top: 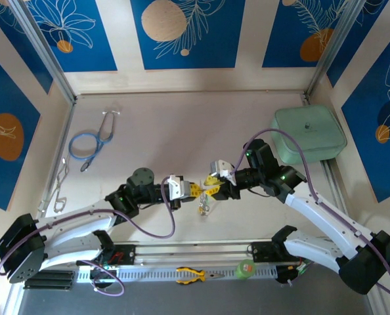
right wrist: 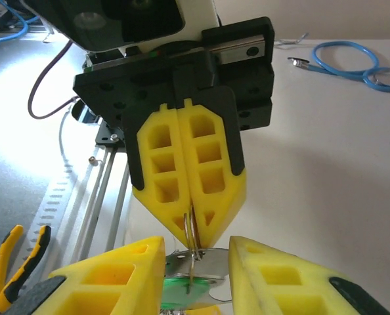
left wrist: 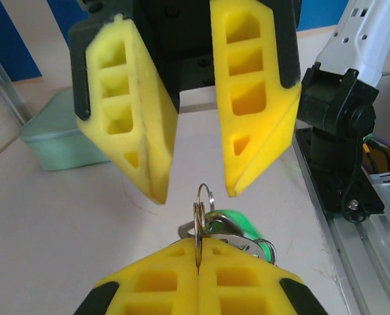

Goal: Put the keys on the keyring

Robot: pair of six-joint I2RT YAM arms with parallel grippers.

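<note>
From my station, the biggest thing is the pale desk (top: pixel 182 125), and I take my bearings from the mint-green lidded box (top: pixel 308 134) at its far right. A blue-tubed stethoscope (top: pixel 90 141) lies well to the left of the box, at the opposite side of the desk.

Both arms meet nearer to me than the box and to its left, well apart from it. The left claw (right wrist: pixel 192 236) is clenched, its yellow foam pads pressed flat together on the keyring (left wrist: pixel 204 197). The right claw (left wrist: pixel 196 190) faces it tip to tip, closer to the box, with its pads partly open and nothing between them.

The keyring shows as thin silver wire rings standing on edge. They are pinched in the seam of the left claw's pads, with one loop sticking out past the tips towards the box side.

Hanging beneath the rings is a small silver key with a bright green plastic head (left wrist: pixel 238 222), with flat silver metal bunched beside it. I can't tell whether that bunch touches the desk.
</note>
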